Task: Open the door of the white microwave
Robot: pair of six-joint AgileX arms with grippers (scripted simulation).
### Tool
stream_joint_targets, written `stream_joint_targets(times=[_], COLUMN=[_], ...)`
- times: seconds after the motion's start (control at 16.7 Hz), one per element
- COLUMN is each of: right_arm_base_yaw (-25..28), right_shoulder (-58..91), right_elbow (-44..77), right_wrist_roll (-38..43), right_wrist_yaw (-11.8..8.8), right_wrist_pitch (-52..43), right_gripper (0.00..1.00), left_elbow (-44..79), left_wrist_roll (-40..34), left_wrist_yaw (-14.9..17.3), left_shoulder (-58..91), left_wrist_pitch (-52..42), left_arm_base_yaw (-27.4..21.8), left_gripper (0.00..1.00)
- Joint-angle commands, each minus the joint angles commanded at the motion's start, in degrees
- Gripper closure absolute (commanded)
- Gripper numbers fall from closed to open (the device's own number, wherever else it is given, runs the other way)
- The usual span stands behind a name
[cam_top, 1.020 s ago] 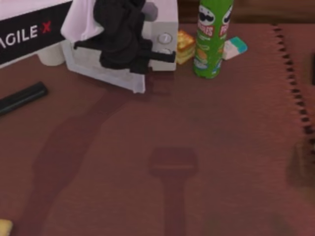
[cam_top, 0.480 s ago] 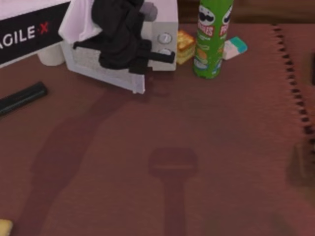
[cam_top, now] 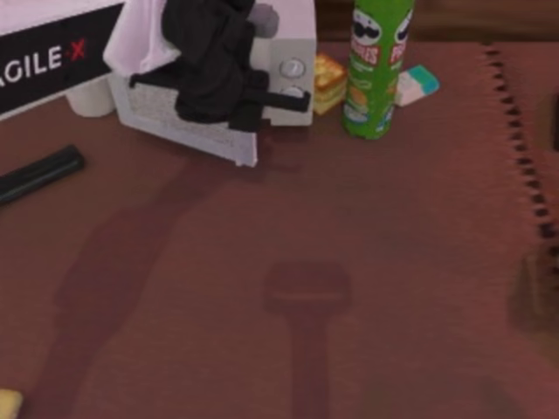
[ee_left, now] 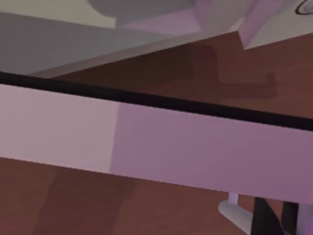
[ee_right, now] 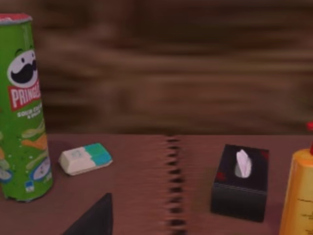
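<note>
White microwave (cam_top: 293, 52), one, upper left of top view; door (cam_top: 188, 131) swung ajar, angled outward. Left gripper (cam_top: 262, 100) over the door; jaw state cannot be told. Green chip can (cam_top: 374, 65), one. Eraser (cam_top: 417, 83), one. Right wrist view alone shows one black tissue box (ee_right: 240, 182) and one yellow bottle (ee_right: 298, 196).

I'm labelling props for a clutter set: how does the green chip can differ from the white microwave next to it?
The green chip can is a tall, upright cylinder; the white microwave is a low box. The can is bright green with printed branding; the microwave is plain white with round silver knobs. The can stands untouched, while the microwave's door hangs swung out, with the left pincer at its front. Both sit along the table's far edge.
</note>
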Motion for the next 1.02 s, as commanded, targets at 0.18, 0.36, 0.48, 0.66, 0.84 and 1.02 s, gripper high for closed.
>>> stream_joint_targets(times=[0.18,0.36,0.48,0.66,0.84,1.02], right_arm_base_yaw=[0.0,0.0,0.0,0.0,0.0,0.0], right_shoulder=[0.0,0.0,0.0,0.0,0.0,0.0], right_elbow=[0.0,0.0,0.0,0.0,0.0,0.0], right_wrist_roll=[0.0,0.0,0.0,0.0,0.0,0.0], right_wrist_yaw=[0.0,0.0,0.0,0.0,0.0,0.0], right_wrist_pitch=[0.0,0.0,0.0,0.0,0.0,0.0], right_gripper=[0.00,0.00,0.00,0.00,0.00,0.00], left_elbow=[0.0,0.0,0.0,-0.8,-4.3,-6.5], left_wrist_roll=[0.0,0.0,0.0,0.6,4.4,7.2], left_wrist_yaw=[0.0,0.0,0.0,0.8,2.6,4.1], left_shoulder=[0.0,0.0,0.0,-0.5,-2.6,-4.7], left_wrist_pitch=[0.0,0.0,0.0,0.4,1.3,2.4], left_arm_base_yaw=[0.0,0.0,0.0,-0.1,1.0,1.8], left_gripper=[1.00,1.00,1.00,1.00,1.00,1.00])
